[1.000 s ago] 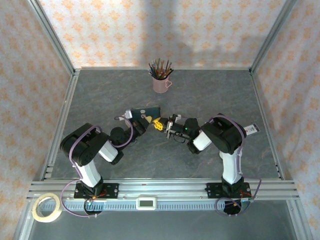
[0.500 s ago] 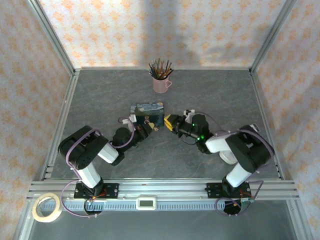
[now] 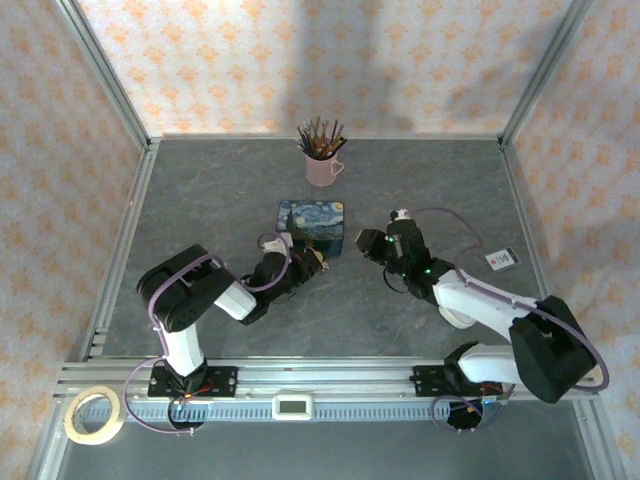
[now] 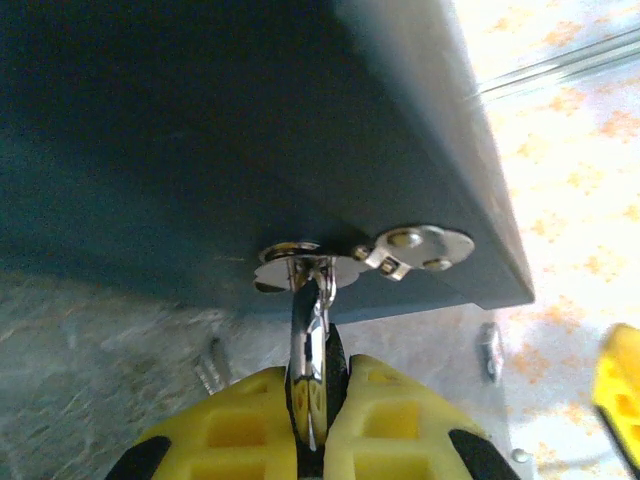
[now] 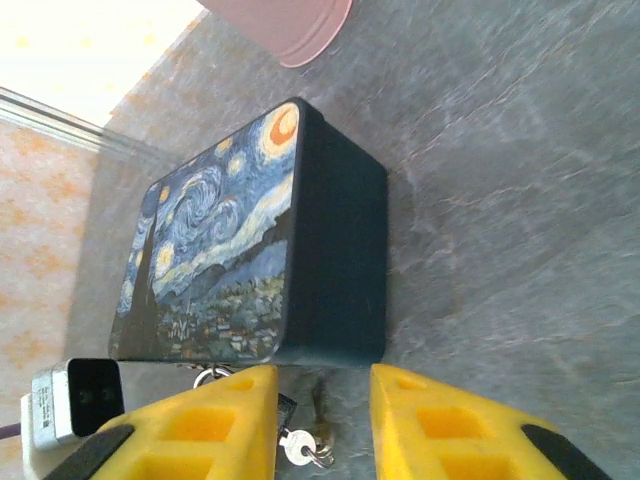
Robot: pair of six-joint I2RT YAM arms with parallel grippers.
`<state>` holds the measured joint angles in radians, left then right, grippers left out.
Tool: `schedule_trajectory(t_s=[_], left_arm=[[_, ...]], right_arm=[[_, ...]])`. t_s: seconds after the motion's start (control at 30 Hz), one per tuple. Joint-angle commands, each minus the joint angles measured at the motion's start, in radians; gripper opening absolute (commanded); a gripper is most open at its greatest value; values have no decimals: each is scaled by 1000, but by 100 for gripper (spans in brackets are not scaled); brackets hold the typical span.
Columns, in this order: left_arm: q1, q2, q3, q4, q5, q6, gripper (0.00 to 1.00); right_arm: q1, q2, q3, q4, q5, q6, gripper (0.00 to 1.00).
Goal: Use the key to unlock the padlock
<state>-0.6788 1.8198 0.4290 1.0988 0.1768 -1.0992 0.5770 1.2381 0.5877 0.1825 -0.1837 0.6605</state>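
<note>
Left end effector [image 4: 312,388]: the yellow fingers [image 4: 390,420] are closed tight on the padlock [image 4: 309,325], one on each flank. The padlock hangs by its silvery shackle from the hasp [image 4: 300,268] on the dark side wall of the Starry Night tin [image 4: 200,130], low over the grey counter [image 4: 100,350]. From the top camera I place this end effector [image 3: 313,260] right against the middle of the near side of the tin [image 3: 312,220].

Right end effector [image 5: 320,372]: the fingers are partly open and grip nothing. Its wrist camera looks along the counter at the tin's painted lid and dark near wall. From above it sits [image 3: 366,243] just beside the tin's right end, not touching it.

Key [image 5: 298,446]: small, silver, on a little ring. I see it just below the tin's near wall, inside the span of the right fingers and touching neither of them. It looks to be lying on the counter, though I cannot tell for certain. The padlock's dark body [image 5: 284,405] shows just above the key. I cannot tell whether the two touch.

Pink mug [image 3: 322,168] of pencils stands behind the tin, well apart. Tape roll [image 3: 92,415] lies at the near left, outside the rail.
</note>
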Motion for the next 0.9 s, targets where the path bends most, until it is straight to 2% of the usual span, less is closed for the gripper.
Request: schedule_trajectory(t_s=[0.0, 0.13, 0.27, 0.37, 0.5, 0.6, 0.67, 0.87], left_arm=[[-13, 28, 22, -5, -44, -40, 3], [-15, 34, 21, -20, -41, -53, 26], [-15, -22, -12, -48, -57, -61, 46], [-13, -113, -73, -89, -102, -75, 56], [-1, -287, -160, -207, -184, -69, 64], [33, -441, -171, -380, -221, -30, 69], [75, -540, -171, -488, -235, -3, 72], [259, -745, -171, -633, -184, 73, 75]], right_arm=[[13, -48, 15, -88, 81, -119, 29], [50, -52, 15, -82, 85, -162, 30], [119, -25, 44, -80, 77, -225, 39], [190, 30, 96, -112, 110, -284, 43], [274, 149, 199, -196, 157, -352, 47], [328, 249, 290, -262, 178, -412, 48], [360, 317, 353, -313, 210, -447, 50], [412, 475, 498, -449, 292, -531, 50]])
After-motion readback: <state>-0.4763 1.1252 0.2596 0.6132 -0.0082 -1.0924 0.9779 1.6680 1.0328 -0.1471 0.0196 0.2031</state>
